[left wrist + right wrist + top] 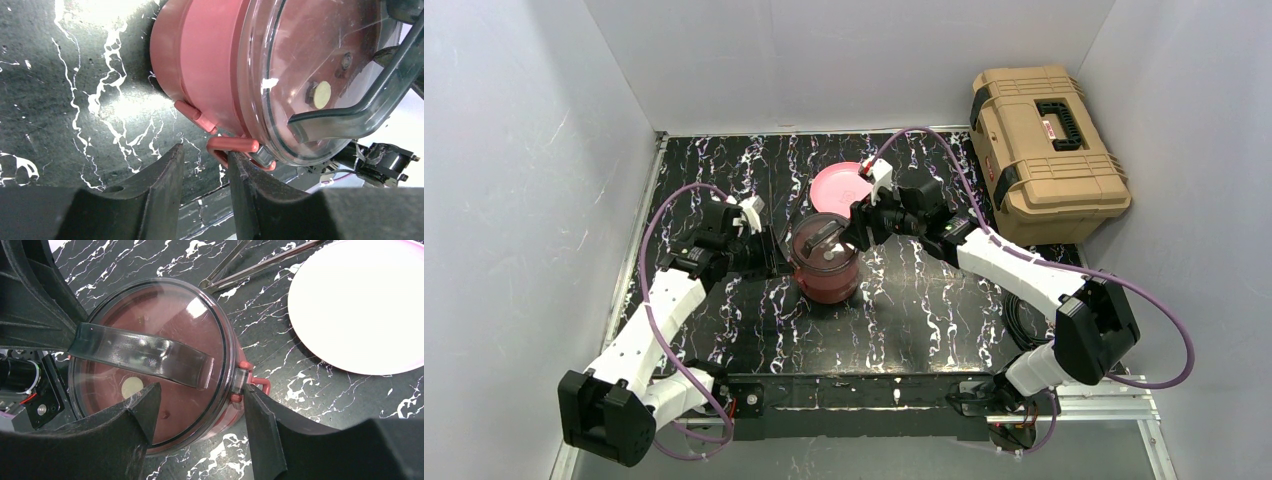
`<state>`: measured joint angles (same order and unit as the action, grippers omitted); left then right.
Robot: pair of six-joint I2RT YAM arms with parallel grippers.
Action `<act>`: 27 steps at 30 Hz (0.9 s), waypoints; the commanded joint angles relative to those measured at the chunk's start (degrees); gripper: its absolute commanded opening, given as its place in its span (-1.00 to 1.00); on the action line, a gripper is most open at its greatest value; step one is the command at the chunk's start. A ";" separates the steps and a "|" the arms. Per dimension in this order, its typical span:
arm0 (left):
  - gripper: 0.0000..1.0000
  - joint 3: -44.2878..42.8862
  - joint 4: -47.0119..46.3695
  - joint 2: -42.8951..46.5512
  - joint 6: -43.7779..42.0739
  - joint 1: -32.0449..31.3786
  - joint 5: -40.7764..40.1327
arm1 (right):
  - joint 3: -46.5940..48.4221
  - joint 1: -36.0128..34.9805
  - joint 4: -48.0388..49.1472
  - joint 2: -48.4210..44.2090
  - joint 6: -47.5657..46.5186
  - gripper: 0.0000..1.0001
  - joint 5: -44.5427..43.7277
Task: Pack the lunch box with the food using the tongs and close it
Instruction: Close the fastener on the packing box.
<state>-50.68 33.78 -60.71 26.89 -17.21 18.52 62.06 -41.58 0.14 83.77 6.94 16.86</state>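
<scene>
Closest to the lens, the dark fingers [160,190] of the left tool [205,156] are standing a narrow way apart, well above the counter [75,100]. They are bracketing the red side latch [233,145] of the lunch box [205,75]. One finger appears to be touching the latch loop while the other is sitting clear of it, so nothing is being gripped. The likely aim is to press this clip home.

On the opposite side, the right tool [201,390] is coming in from above with a wider gap. One finger is lying over the clear top lid [170,305] near its dark handle [140,354]. The other is sitting just beside the second latch [246,385], holding nothing. The two arms are probably working from both sides so the box is braced against sliding while the clips are worked.

From above, the lunch box is standing upright with its lid on, in the middle of the counter between the two tools. The pink plate [360,305] is lying just behind it and is showing no food. The tongs [250,272] are resting flat on the counter beside the plate, apart from both tools. Packing therefore looks finished, and latching the lid seems to be the step in hand.
</scene>
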 commanded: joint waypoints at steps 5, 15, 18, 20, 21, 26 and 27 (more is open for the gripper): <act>-0.39 5.69 -3.72 0.31 2.00 0.34 1.39 | -3.47 -0.43 -0.67 0.48 0.60 0.31 0.76; -0.52 9.82 -9.16 3.13 1.21 0.39 0.24 | -5.45 -0.36 -1.15 -4.55 9.61 0.45 -5.69; -0.53 6.60 -6.78 0.58 -2.45 0.35 -1.20 | -3.69 0.88 -7.49 -7.51 11.11 0.49 -13.39; -0.54 4.68 -6.16 -0.72 -4.35 0.42 -1.92 | -4.09 3.53 -9.64 -9.00 12.83 0.46 -14.54; -0.54 3.98 -6.29 -1.38 -4.87 0.35 -1.99 | -4.74 5.13 -10.12 -9.72 13.75 0.44 -14.53; -0.54 0.18 -7.41 -4.80 -6.50 0.35 -0.42 | -10.32 10.47 -9.36 -13.03 17.60 0.41 -14.69; -0.54 -0.57 -7.68 -5.59 -6.89 0.35 -0.14 | -11.68 10.81 -8.91 -13.25 18.24 0.41 -15.02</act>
<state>-48.86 23.03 -63.16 24.29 -16.67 20.45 54.46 -32.93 -7.42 72.69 20.97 4.34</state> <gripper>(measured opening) 0.232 0.708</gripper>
